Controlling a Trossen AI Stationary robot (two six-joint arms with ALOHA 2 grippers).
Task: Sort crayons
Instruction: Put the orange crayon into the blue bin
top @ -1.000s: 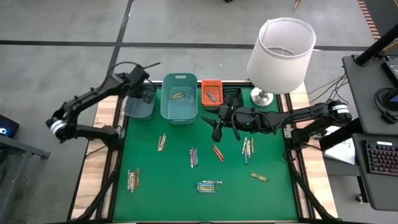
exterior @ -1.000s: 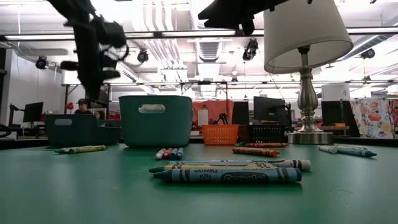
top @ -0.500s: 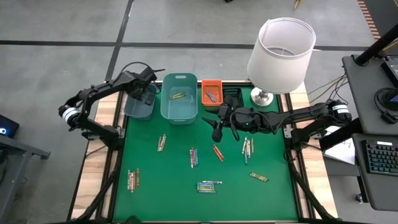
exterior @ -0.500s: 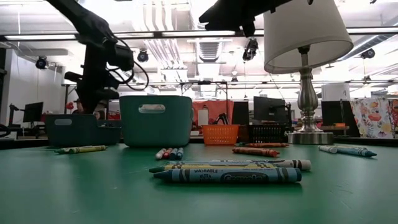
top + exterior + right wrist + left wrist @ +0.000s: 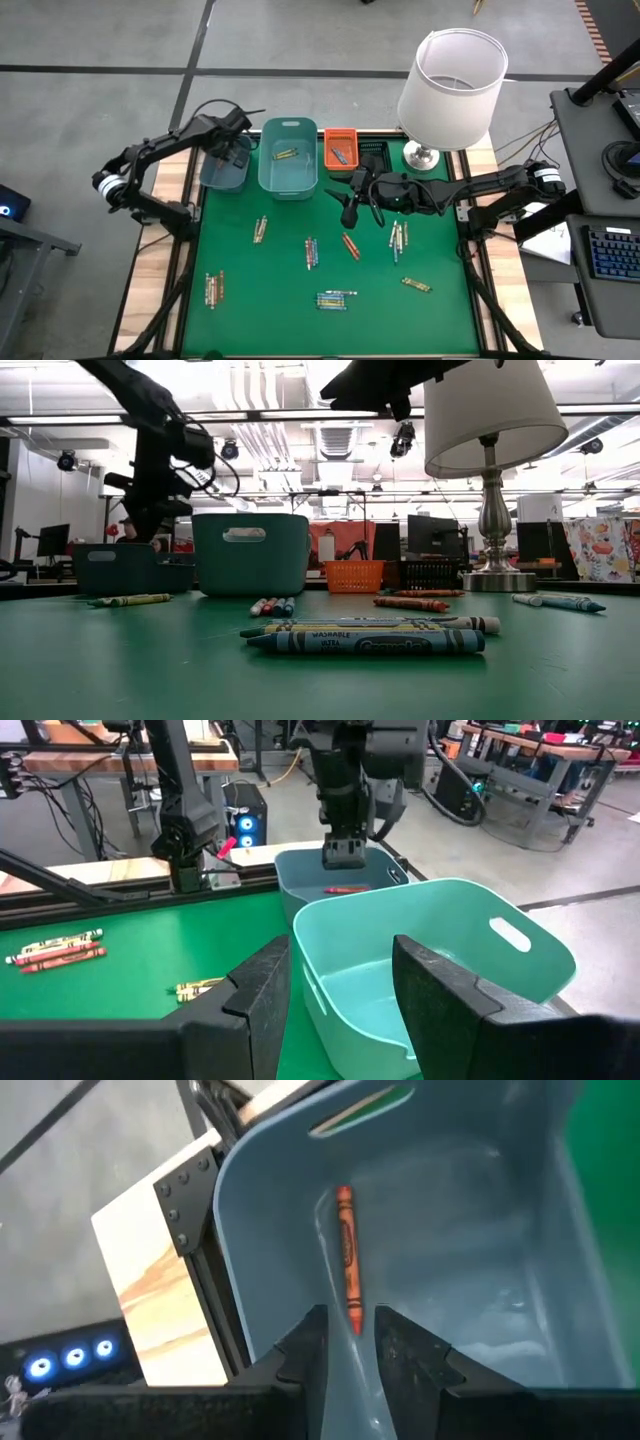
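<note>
left tool parted (empty), orange crayon in grey-blue bin

An orange-red crayon lies in the grey-blue bin under the black left tool. Beside that stand a teal bin and an orange basket. The bench top is green with pale wood edges. The lamp shade is white.
</note>
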